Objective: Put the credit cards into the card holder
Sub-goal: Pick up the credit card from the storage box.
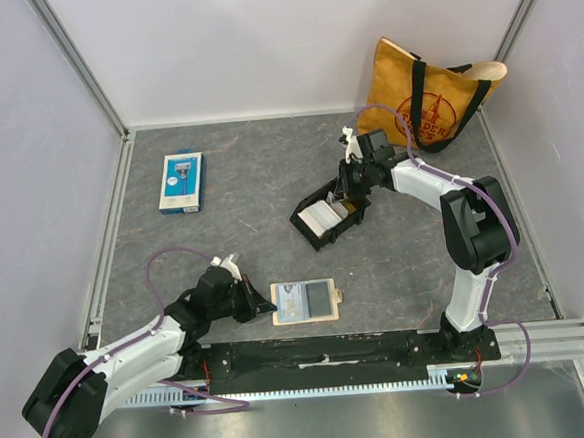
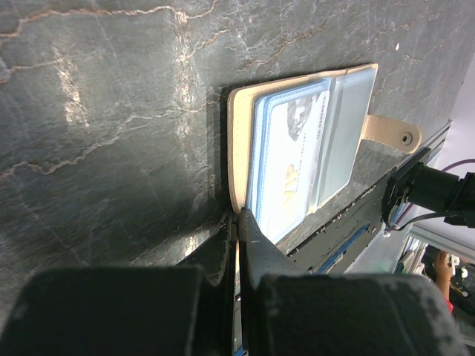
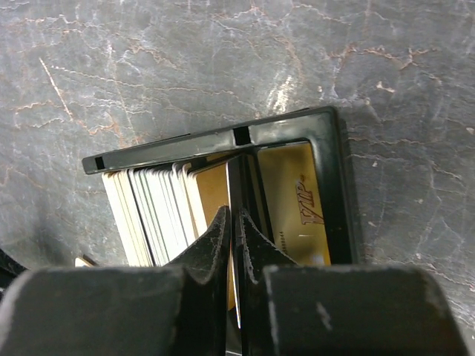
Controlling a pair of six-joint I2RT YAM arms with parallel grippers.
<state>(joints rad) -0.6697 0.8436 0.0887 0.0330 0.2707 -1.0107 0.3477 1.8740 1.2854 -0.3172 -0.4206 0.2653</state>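
Observation:
The tan card holder (image 1: 303,301) lies open and flat near the table's front edge, with a white-and-blue card (image 2: 289,163) showing in its clear pockets (image 2: 345,126). My left gripper (image 1: 255,304) is shut on the holder's left edge (image 2: 237,148), low over the table. Several credit cards stand on edge in a small black tray (image 1: 302,221): a white stack (image 3: 148,208) on the left and a gold card (image 3: 297,200) leaning on the right. My right gripper (image 3: 236,216) reaches into the tray from above, shut on a thin dark card (image 3: 245,182) between those two.
A blue-and-white flat package (image 1: 181,182) lies at the back left. A yellow tote bag (image 1: 429,94) leans in the back right corner. White walls enclose the grey mat on three sides. A metal rail (image 1: 332,362) runs along the front.

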